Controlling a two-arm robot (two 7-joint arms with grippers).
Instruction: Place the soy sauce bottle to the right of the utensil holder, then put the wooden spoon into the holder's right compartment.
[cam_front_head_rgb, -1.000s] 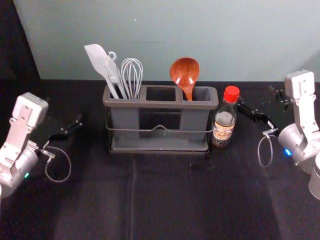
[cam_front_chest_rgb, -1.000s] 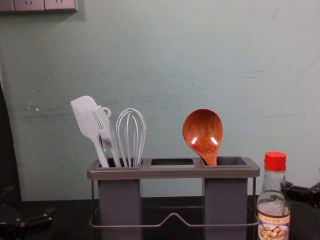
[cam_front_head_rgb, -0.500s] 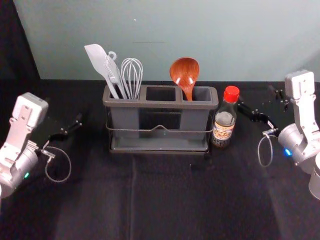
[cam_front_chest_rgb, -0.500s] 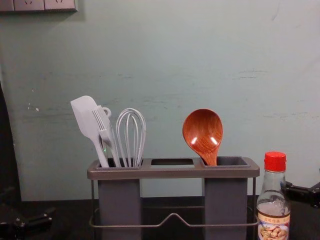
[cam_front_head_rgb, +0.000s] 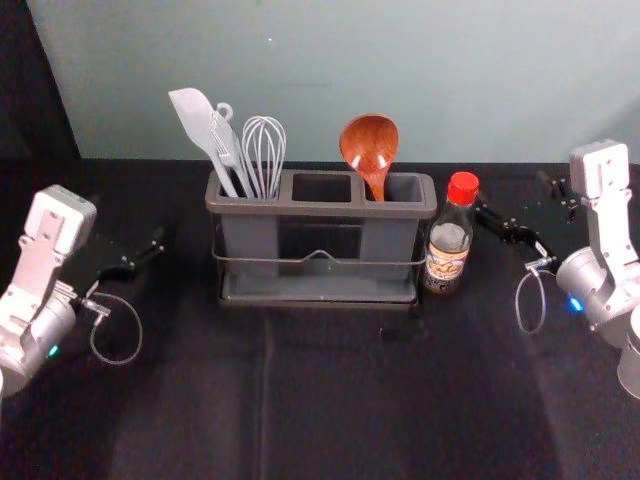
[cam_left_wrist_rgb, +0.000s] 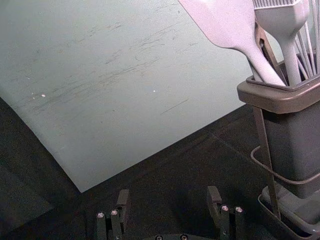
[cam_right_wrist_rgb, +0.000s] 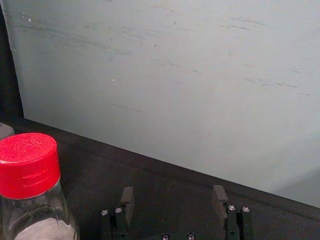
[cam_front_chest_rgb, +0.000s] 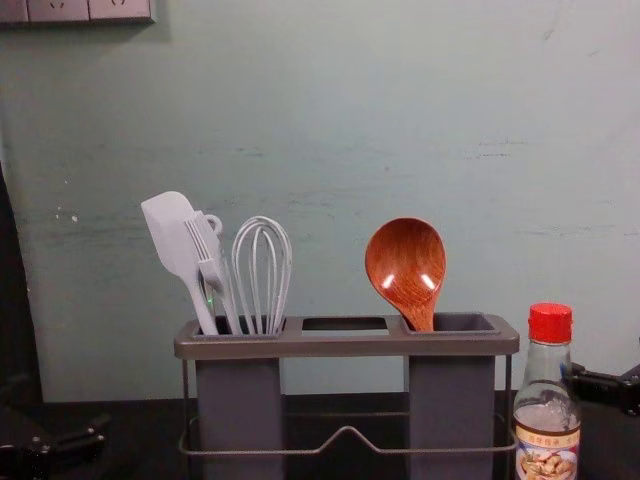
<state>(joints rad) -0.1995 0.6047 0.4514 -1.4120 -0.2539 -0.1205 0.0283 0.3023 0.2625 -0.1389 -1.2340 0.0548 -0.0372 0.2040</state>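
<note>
The fingers (cam_right_wrist_rgb: 127, 202) of the right gripper (cam_right_wrist_rgb: 173, 194) stand parted with nothing between them, out to the right of the soy sauce bottle (cam_front_head_rgb: 447, 250) and near it; over on the far left, the left gripper (cam_left_wrist_rgb: 169, 195) waits just as idle, spread and empty-handed. From where I'm standing, both halves of the job look done, so what's called for now is a tidy finish: leave things be and take the right arm away. I'd draw it outward, away from the glass, before any swing or lift, because a sideways brush could tip the bottle or knock it into the rack. It stands upright on the tabletop (cam_front_head_rgb: 330, 400), just beside the right end of the utensil holder (cam_front_head_rgb: 320, 208); whether the two touch, I can't tell. The wooden spoon (cam_front_head_rgb: 370, 145) sits bowl up in the right compartment (cam_front_chest_rgb: 452, 400), its handle leaning against the inner side, and to my mind it needs no fussing. Farther along, the spatula (cam_front_head_rgb: 195, 120), brush (cam_front_chest_rgb: 207, 255) and whisk (cam_front_head_rgb: 265, 150) crowd the left compartment (cam_front_chest_rgb: 240, 410), so the left arm ought to keep wide of them too.
</note>
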